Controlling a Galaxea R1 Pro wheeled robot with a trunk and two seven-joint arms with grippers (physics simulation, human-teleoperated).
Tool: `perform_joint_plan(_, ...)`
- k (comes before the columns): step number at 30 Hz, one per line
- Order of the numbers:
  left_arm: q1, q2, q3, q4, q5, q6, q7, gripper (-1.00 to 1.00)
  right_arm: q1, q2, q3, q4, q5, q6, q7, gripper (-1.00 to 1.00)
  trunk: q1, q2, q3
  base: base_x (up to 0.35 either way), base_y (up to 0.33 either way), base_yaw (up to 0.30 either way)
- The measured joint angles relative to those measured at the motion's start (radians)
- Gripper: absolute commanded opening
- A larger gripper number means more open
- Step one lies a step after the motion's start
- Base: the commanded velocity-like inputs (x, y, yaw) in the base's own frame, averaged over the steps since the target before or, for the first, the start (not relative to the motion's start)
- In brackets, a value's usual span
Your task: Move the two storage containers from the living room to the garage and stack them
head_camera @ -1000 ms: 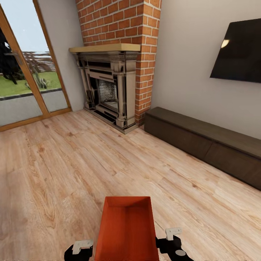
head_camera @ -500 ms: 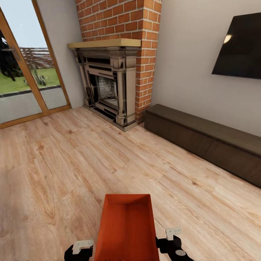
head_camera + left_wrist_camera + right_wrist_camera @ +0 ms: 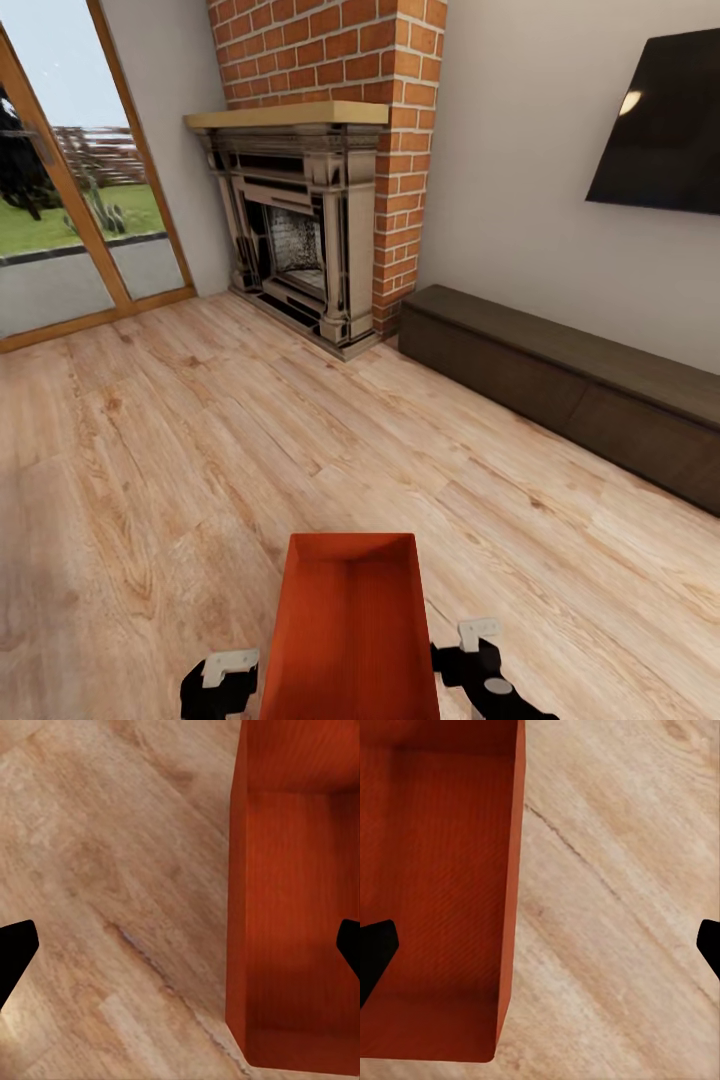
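One orange-red storage container (image 3: 350,630) sits low in the head view, directly in front of me over the light wood-plank floor (image 3: 150,450) of the living room. My left gripper (image 3: 225,680) stands open astride its left long wall (image 3: 238,907), one finger inside the tub and one outside. My right gripper (image 3: 480,665) is open the same way over the right long wall (image 3: 514,892). Neither gripper's fingers touch the walls. Whether the tub rests on the planks or is lifted, I cannot tell. The second container and the garage are out of view.
A red-brick chimney (image 3: 340,50) with an ornate fireplace (image 3: 295,240) stands ahead. A long low dark-brown cabinet (image 3: 560,385) runs along the right wall under a black TV (image 3: 660,125). Glass doors (image 3: 60,200) are at the left. Wood planks stretch between me and them.
The whole view has shifted a little, so the camera moved. The container holds its place between my grippers, which sit slightly higher in the picture.
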Motion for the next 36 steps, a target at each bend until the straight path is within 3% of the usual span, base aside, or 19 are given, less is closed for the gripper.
perform_joint_plan(20, 0.000, 0.000, 0.000, -0.004, -0.001, -0.001, 0.000, 1.00, -0.003, 0.000, 0.000, 0.000, 0.000, -0.002, 0.000, 1.00, 0.000, 0.000, -0.025, 0.000, 0.000, 0.000)
perform_joint_plan(36, 0.000, 0.000, 0.000, -0.003, -0.001, -0.001, 0.000, 1.00, -0.003, 0.000, 0.000, 0.000, -0.001, -0.002, 0.001, 1.00, 0.000, 0.000, -0.028, 0.000, 0.000, 0.000)
